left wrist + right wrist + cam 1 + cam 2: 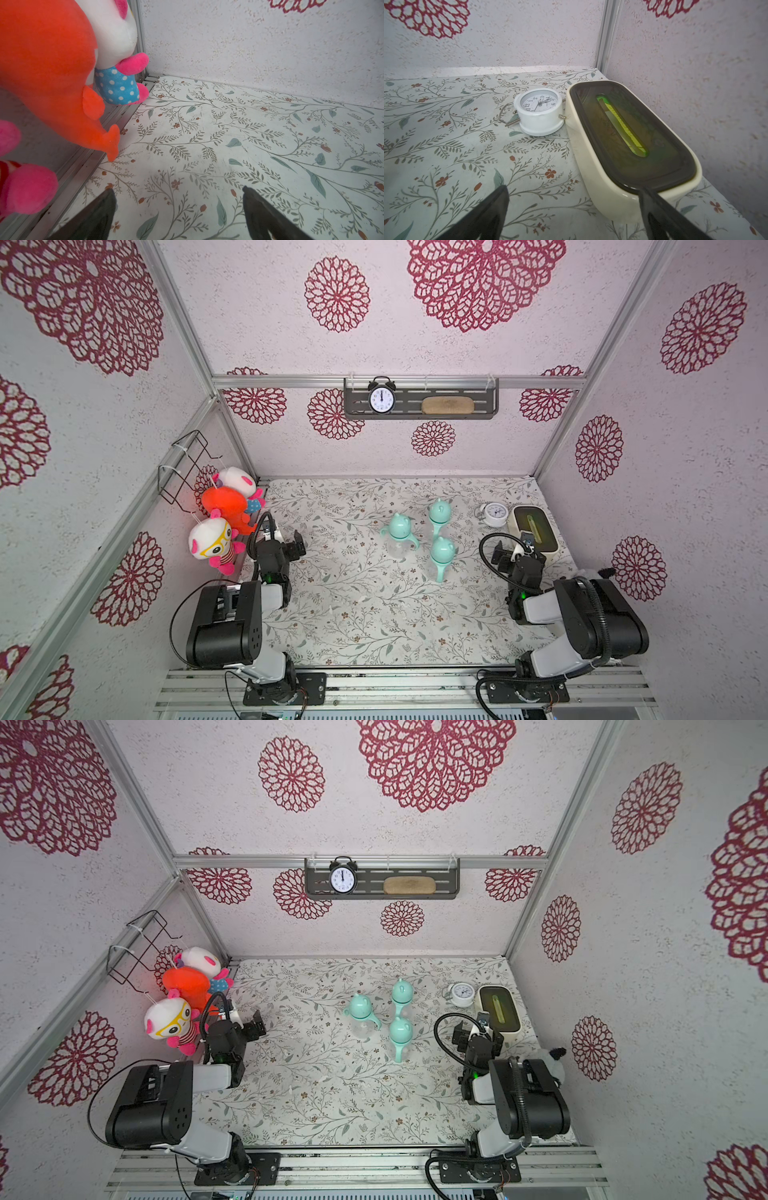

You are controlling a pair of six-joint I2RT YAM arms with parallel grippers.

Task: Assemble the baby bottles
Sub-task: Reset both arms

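Floral-papered table (374,614); by its left edge the left gripper (178,190) gapes wide, empty; by its right edge the right gripper (574,189) likewise. Farther in, mid-table, three baby bottles (442,551) stand clustered; a white clock (538,111) lies near the far right corner.

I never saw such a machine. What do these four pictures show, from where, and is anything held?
This robot has a left arm and a right arm, mounted along one edge of the flowered table. Two pictures look down from two overhead cameras; the other two come from cameras on the wrists. On the table stand three baby bottles with caps on; a white alarm clock and a cream box with a dark lid sit near the right arm. By the left arm hang plush toys. The left claw and the right claw are both open and hold nothing.
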